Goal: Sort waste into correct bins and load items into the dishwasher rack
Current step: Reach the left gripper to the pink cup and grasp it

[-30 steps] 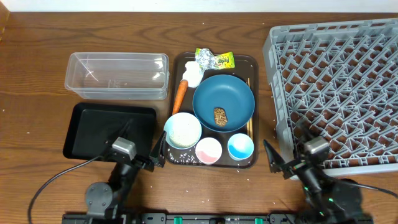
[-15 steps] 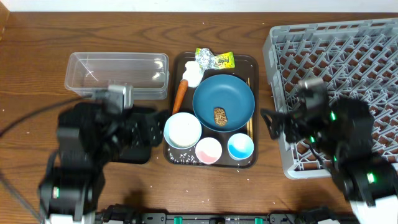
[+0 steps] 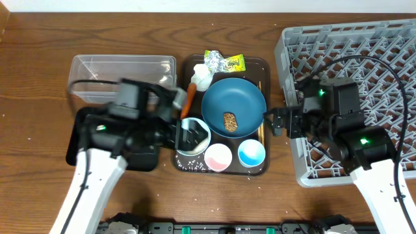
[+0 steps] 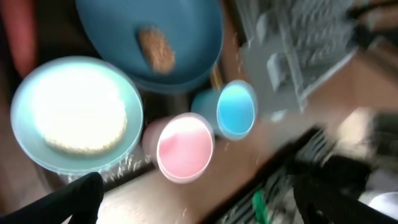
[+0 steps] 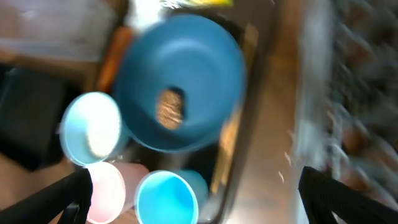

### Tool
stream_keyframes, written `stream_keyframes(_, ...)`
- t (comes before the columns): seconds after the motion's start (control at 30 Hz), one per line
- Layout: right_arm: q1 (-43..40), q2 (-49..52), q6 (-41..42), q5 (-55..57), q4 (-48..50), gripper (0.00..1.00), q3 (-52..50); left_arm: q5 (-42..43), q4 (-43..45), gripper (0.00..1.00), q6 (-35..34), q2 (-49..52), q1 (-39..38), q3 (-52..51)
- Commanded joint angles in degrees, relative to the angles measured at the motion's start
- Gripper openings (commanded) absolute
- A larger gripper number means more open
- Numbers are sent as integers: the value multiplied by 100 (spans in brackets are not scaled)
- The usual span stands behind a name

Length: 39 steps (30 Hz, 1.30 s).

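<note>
Left gripper (image 4: 199, 199) and right gripper (image 5: 199, 191) are held wide open, nothing gripped, above the wood-grain table (image 3: 39, 65), while the snack wrapper (image 3: 225, 63), print unreadable, is seen at the far edge of the serving tray (image 3: 185, 69)

No lettering can be read anywhere. The yellow-green and silver snack wrapper (image 3: 225, 62), lying at the far edge of the dark brown serving tray (image 3: 255, 65), carries some dark print on its yellow-green part. In the overhead view that print is too small to make out as words, a brand or numbers. Both wrist views are blurred, and the wrapper's print cannot be read there either.
</note>
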Motion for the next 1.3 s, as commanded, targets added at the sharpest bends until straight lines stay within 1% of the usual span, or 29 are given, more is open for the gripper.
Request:
stream_keyframes(0.0, -356, -68, 1220, 1346, -385, 99, 103, -1333, -240, 98, 216, 240, -619, 92)
stream_keyframes(0.07, -590, -109, 1290, 1445, -564, 99, 103, -1696, -284, 98, 216, 385, -944, 59)
stream_keyframes(0.13, -817, -146, 1290, 1346, -667, 99, 103, -1746, -249, 99, 216, 527, -1237, 13)
stream_keyframes(0.17, -914, -164, 1287, 1292, -706, 99, 103, -1777, -245, 97, 216, 616, -1375, 2)
stream_keyframes(0.2, -1005, -173, 1287, 1257, -737, 99, 103, -1860, -249, 93, 216, 723, -1504, 2)
stream_keyframes(0.27, -1150, -190, 1285, 1235, -778, 99, 103, -2135, -236, 91, 212, 964, -1740, -4)
stream_keyframes(0.3, -1200, -190, 1285, 1220, -787, 99, 103, -2297, -201, 85, 188, 1093, -1834, -4)
stream_keyframes(0.37, -1252, -190, 1261, 1167, -800, 99, 103, -2507, -90, 83, 83, 1381, -1980, -4)
stream_keyframes(0.4, -1259, -190, 1228, 1139, -800, 99, 103, -2524, -13, 81, 61, 1534, -2035, -4)
stream_keyframes(0.47, -1257, -190, 1176, 1139, -796, 99, 103, -2527, 107, 68, -31, 1843, -2120, -4)
stream_keyframes(0.5, -1257, -190, 1176, 1143, -796, 99, 103, -2524, 133, 65, -50, 1958, -2144, -4)
stream_keyframes(0.67, -1257, -188, 1134, 1143, -791, 99, 103, -2529, 354, 58, -63, 2446, -2184, -4)
stream_keyframes(0.7, -1257, -188, 1134, 1143, -780, 99, 101, -2529, 424, 56, -63, 2514, -2184, -4)
stream_keyframes(0.73, -1257, -188, 1134, 1143, -778, 99, 101, -2529, 481, 51, -63, 2566, -2184, -4)
stream_keyframes(0.83, -1257, -188, 1132, 1143, -780, 99, 103, -2527, 619, 32, -63, 2680, -2184, -4)
stream_keyframes(0.87, -1257, -188, 1132, 1143, -780, 99, 101, -2527, 638, 29, -63, 2691, -2184, -4)
stream_keyframes(0.93, -1257, -188, 1123, 1143, -780, 99, 101, -2527, 656, 19, -63, 2691, -2184, -4)
stream_keyframes(0.97, -1257, -188, 1082, 1145, -780, 99, 103, -2507, 643, 8, -66, 2686, -2184, -2)
stream_keyframes(1.0, -1257, -188, 1038, 1143, -780, 99, 101, -2452, 603, 6, -66, 2669, -2181, 7)
stream_keyframes(1.13, -1257, -188, 984, 1145, -782, 99, 103, -2310, 372, 6, -87, 2511, -2181, 146)
stream_keyframes(1.27, -1257, -188, 986, 1145, -752, 99, 103, -2317, -61, 6, -131, 2118, -2175, 494)
